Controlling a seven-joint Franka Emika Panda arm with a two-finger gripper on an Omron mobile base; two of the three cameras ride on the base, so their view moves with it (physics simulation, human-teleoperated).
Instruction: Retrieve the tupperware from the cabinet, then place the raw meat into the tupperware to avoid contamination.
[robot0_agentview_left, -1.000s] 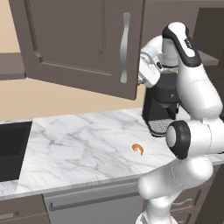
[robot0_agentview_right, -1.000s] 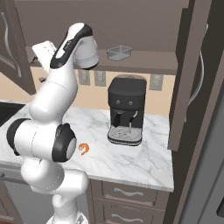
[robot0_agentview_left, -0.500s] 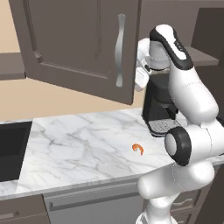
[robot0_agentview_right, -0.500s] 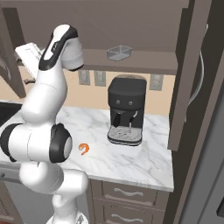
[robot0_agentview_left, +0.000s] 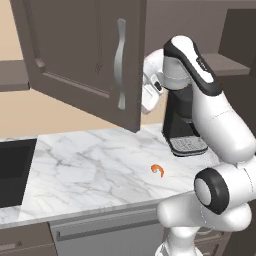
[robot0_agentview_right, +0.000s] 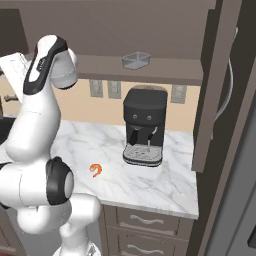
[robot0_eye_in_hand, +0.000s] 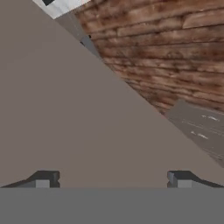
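Note:
The tupperware (robot0_agentview_right: 136, 60) is a small grey translucent container on the brown inner shelf of the cabinet (robot0_agentview_right: 150, 70), above the coffee machine. The raw meat (robot0_agentview_left: 158, 170) (robot0_agentview_right: 96, 170), a tiny orange curled piece, lies on the marble counter in front of the arm. The cabinet's left door (robot0_agentview_left: 85, 55) hangs open over the counter. My gripper (robot0_eye_in_hand: 111, 180) is open with nothing between its fingers. It faces the flat brown inner side of that door from very close. In the left base view my white hand (robot0_agentview_left: 150, 92) sits just behind the door's free edge.
A black coffee machine (robot0_agentview_right: 145, 125) (robot0_agentview_left: 182, 122) stands at the back of the counter (robot0_agentview_left: 90, 165). A dark sink (robot0_agentview_left: 12, 172) is at the far left. The cabinet's right door (robot0_agentview_right: 217, 90) also stands open. Drawers (robot0_agentview_right: 145, 222) run below the counter.
The left cabinet door has swung further open to the left. My hand has moved left with it, staying behind its edge. The gripper stays open.

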